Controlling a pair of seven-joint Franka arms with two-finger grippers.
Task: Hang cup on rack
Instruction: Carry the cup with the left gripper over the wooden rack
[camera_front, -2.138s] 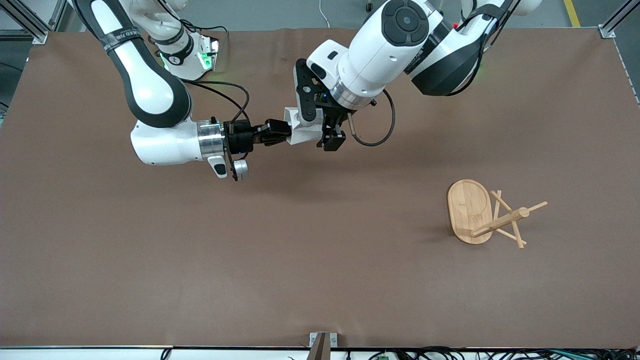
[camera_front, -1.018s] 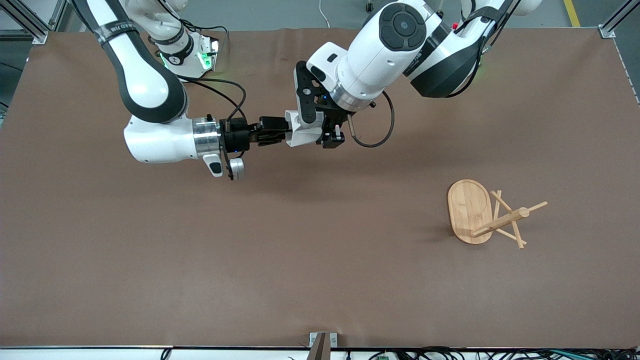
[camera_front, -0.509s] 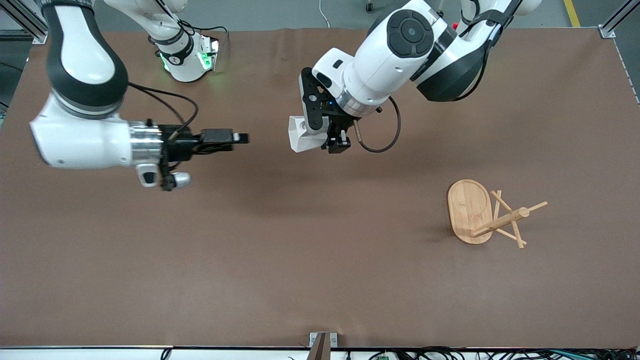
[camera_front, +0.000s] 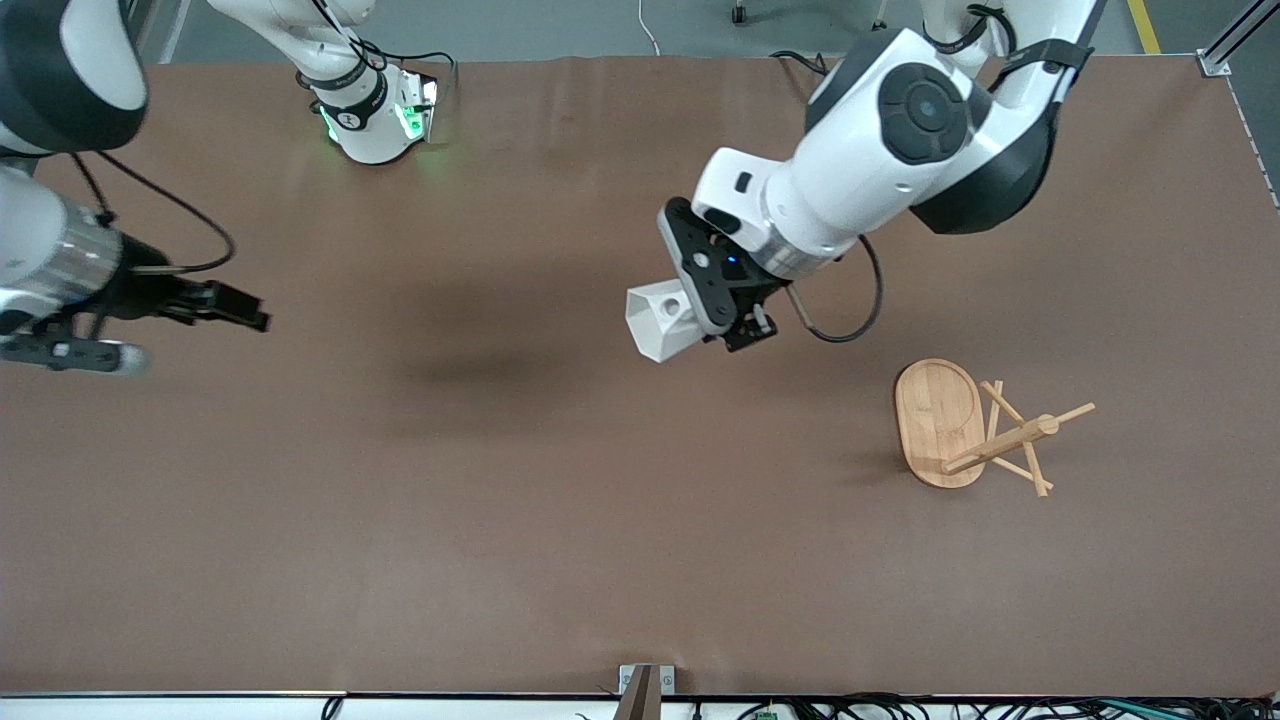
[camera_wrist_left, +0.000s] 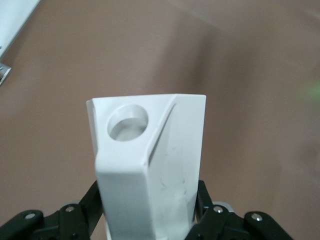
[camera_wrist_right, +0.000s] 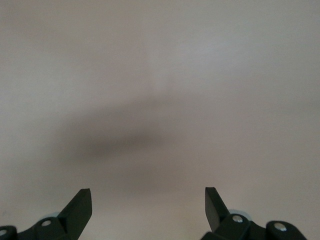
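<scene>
Clamped in our left gripper (camera_front: 722, 318), the cup (camera_front: 660, 320) hangs airborne, well short of the rack (camera_front: 985, 430); hanging remains. Our right gripper (camera_front: 235, 305) waits spread, empty.

one cup (camera_front: 660, 318), one rack (camera_front: 965, 426), two tools

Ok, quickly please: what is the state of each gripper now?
Left gripper: closed on the cup, in the air over the table.
Right gripper: open, holding nothing, at the right arm's end of the table.
</scene>
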